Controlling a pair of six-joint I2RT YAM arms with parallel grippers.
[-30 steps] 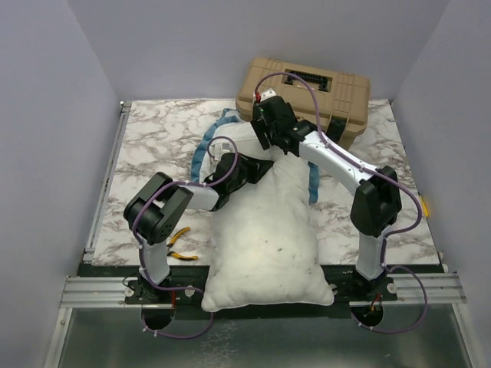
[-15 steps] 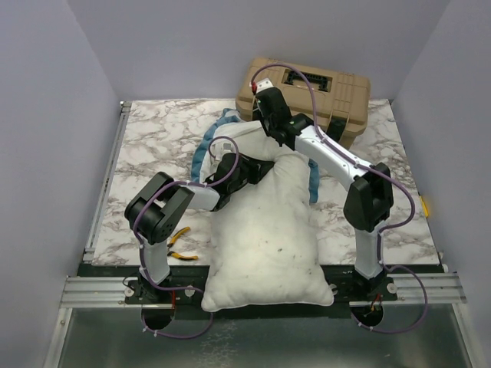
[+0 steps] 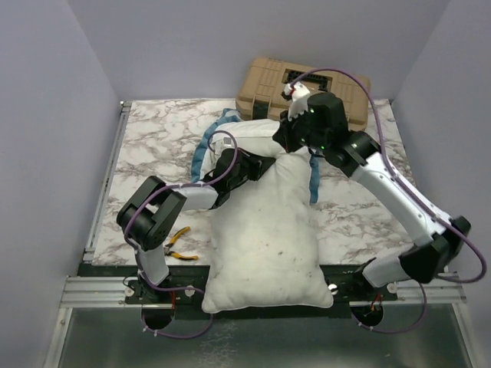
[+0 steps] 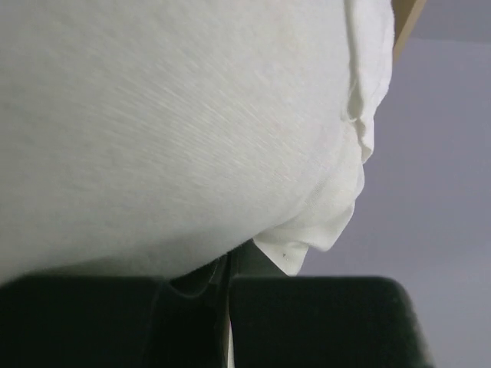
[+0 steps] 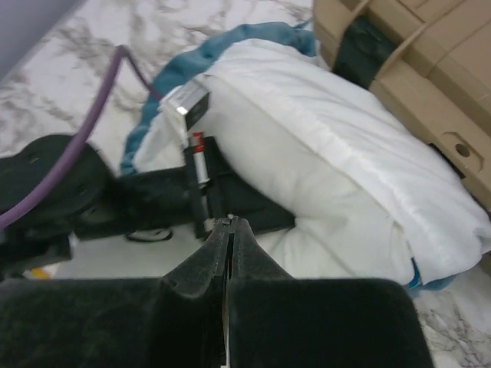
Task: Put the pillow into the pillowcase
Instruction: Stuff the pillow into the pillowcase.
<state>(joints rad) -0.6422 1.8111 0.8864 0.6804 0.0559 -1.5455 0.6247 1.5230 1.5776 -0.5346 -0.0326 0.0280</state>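
Observation:
The plump white pillow [image 3: 265,238] lies lengthwise down the middle of the table, and its near end hangs over the front edge. Its far end [image 5: 345,230] butts against the bunched pillowcase [image 3: 244,134], which shows white inside with blue frilled edging [image 5: 184,65]. My left gripper [image 3: 259,165] is shut in the fold between pillow and pillowcase. White cloth [image 4: 169,130] drapes over its tips [image 4: 230,261], and I cannot tell whether any is pinched. My right gripper [image 5: 231,220] hovers over that seam [image 3: 285,139], shut on nothing.
A tan hard case [image 3: 303,92] stands at the back, right behind the pillowcase. Yellow-handled pliers [image 3: 180,241] lie on the marble table [image 3: 153,146] by the left arm's base. Lilac walls close in three sides.
My right gripper has gone from open to shut with nothing in it. Its arm has swung out to the right, wrist now over the pillowcase's right end. The left arm has risen slightly.

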